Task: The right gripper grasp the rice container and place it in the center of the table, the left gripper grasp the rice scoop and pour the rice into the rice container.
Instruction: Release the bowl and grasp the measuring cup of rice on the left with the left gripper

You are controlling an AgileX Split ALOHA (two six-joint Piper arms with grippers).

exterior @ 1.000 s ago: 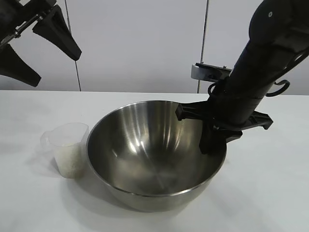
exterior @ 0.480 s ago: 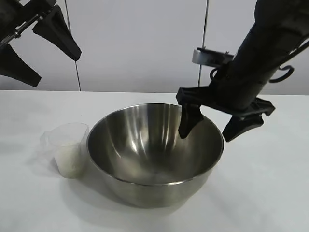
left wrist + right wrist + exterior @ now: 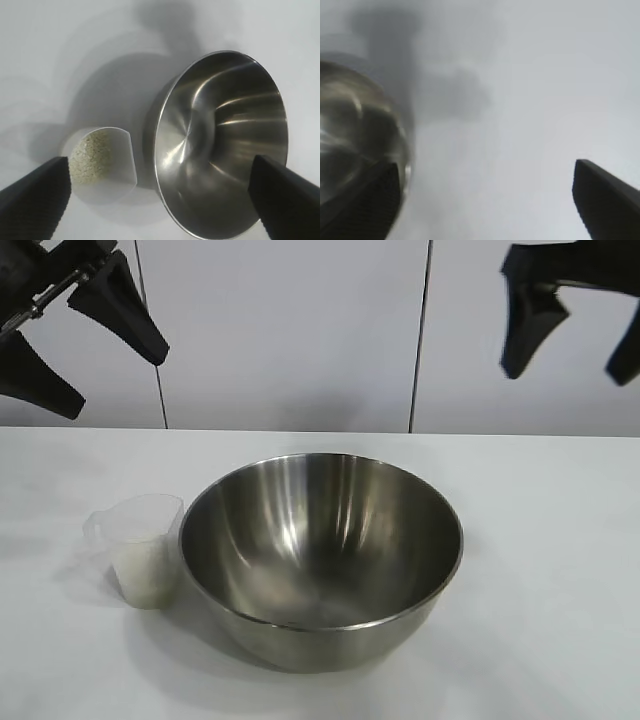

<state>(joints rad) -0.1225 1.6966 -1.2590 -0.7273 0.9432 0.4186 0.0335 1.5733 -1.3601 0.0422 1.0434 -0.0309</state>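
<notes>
The steel rice container (image 3: pixel 320 560) stands empty at the middle of the white table (image 3: pixel 540 570); it also shows in the left wrist view (image 3: pixel 225 150) and the right wrist view (image 3: pixel 355 135). The clear plastic rice scoop (image 3: pixel 140 548) stands upright against its left side, part full of rice (image 3: pixel 90 159). My right gripper (image 3: pixel 572 340) is open and empty, high above the table at the upper right, away from the bowl. My left gripper (image 3: pixel 95 360) is open and empty, high at the upper left, above the scoop.
A white panelled wall (image 3: pixel 290 330) stands behind the table. Bare tabletop lies to the right of the bowl (image 3: pixel 560 620) and in front of the scoop (image 3: pixel 80 670).
My right gripper has let go of the bowl's right rim, opened and risen up and to the right. The bowl has settled level on the table. The left arm has not moved.
</notes>
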